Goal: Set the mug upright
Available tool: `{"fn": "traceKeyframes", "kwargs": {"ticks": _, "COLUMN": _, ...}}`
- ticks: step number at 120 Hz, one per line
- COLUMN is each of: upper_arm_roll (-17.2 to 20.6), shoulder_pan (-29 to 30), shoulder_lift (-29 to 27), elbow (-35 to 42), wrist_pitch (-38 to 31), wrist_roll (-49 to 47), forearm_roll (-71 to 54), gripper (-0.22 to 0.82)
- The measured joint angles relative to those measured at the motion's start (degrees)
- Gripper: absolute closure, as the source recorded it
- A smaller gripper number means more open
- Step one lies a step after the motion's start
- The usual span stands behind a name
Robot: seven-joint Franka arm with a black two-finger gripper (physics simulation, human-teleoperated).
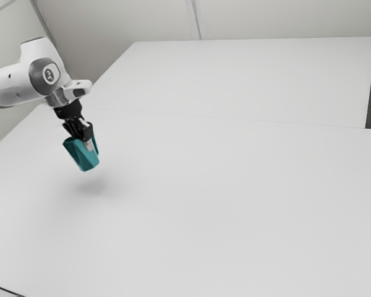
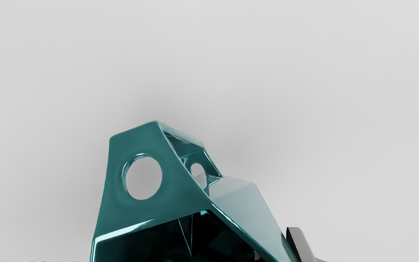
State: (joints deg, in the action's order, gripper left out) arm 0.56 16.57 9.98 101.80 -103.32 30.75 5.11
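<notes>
In the exterior view my gripper [image 1: 86,137] is at the left, pointing down over the table, shut on the teal faceted mug [image 1: 80,155]. The mug hangs tilted above the surface, its shadow below it. From the wrist view, the mug [image 2: 180,194] shows its dark open mouth and a flat handle part with round holes. My gripper [image 2: 275,250] pinches the mug's wall there, one finger outside it and a small bit of the other showing inside the mouth. The mug's base is hidden in that view.
The white table [image 1: 222,204] stretches beneath the mug and across the exterior view. Behind it stands another white surface [image 1: 247,80], with pale walls farther back. A thin dark line crosses the exterior view's lower left corner.
</notes>
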Motion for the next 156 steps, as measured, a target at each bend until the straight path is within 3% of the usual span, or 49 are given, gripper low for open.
{"fn": "traceKeyframes", "kwargs": {"ticks": 29, "upper_arm_roll": 0.20, "shoulder_pan": -4.43, "shoulder_lift": 0.43, "elbow": 0.00, "wrist_pitch": -2.58, "wrist_roll": -6.87, "forearm_roll": -3.28, "gripper": 0.79}}
{"fn": "traceKeyframes", "kwargs": {"ticks": 49, "upper_arm_roll": 3.02, "shoulder_pan": -4.93, "shoulder_lift": -0.21, "elbow": 0.75, "wrist_pitch": -4.37, "wrist_roll": -11.89, "forearm_roll": -6.18, "gripper": 0.79}}
{"fn": "traceKeyframes", "kwargs": {"ticks": 111, "upper_arm_roll": 10.45, "shoulder_pan": -4.91, "shoulder_lift": -5.10, "elbow": 12.13, "wrist_pitch": -12.50, "wrist_roll": -26.98, "forearm_roll": -10.71, "gripper": 0.78}}
{"fn": "traceKeyframes", "kwargs": {"ticks": 156, "upper_arm_roll": 13.00, "shoulder_pan": -4.82, "shoulder_lift": -5.22, "elbow": 17.47, "wrist_pitch": -18.14, "wrist_roll": -38.03, "forearm_roll": -13.93, "gripper": 0.78}}
